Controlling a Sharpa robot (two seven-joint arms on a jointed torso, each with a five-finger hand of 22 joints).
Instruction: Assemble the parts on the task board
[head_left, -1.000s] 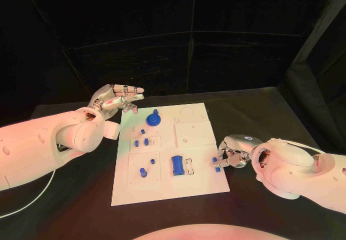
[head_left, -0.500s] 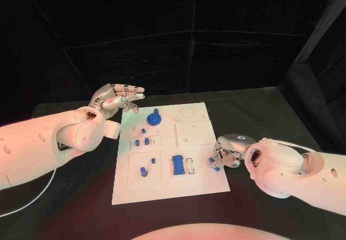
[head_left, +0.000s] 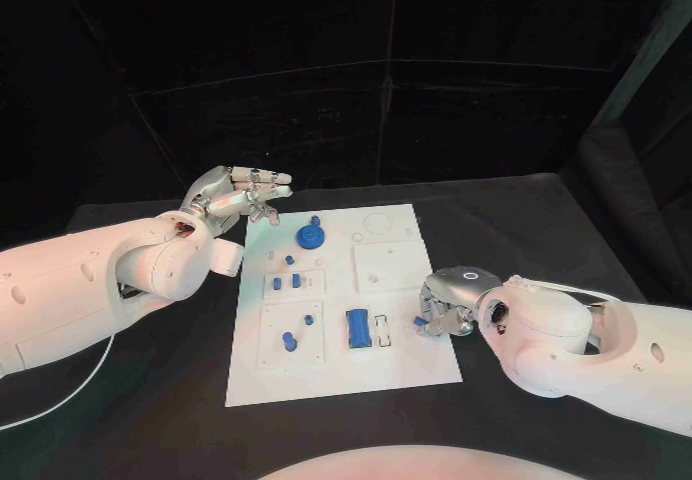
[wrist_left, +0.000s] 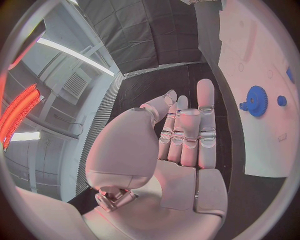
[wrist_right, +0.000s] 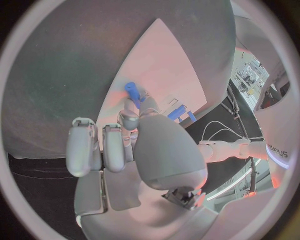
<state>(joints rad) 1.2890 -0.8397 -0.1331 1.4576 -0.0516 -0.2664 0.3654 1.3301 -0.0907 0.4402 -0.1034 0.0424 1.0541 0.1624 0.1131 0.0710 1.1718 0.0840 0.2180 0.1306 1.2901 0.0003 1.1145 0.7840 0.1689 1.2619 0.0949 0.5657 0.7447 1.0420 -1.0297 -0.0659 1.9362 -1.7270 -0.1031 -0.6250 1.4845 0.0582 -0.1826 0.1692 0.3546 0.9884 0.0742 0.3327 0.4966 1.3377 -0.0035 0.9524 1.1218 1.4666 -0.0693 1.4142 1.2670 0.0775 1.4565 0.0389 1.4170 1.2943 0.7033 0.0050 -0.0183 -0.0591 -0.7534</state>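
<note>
At the board's (head_left: 340, 385) right edge the right robot hand (head_left: 449, 306) pinches a small blue peg (wrist_right: 132, 90) that could slip or jam if tilted, while the left robot hand (head_left: 235, 197), upper left, hangs empty with fingers loosely spread.

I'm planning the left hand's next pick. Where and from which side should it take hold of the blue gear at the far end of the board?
Probably by the toothed rim of the blue gear, pinched from above. The gear lies flat on the task board, so its toothed rim is the part to grip. The left hand hovers beside the board's far left corner, holding nothing, close enough to come down on it.
</note>
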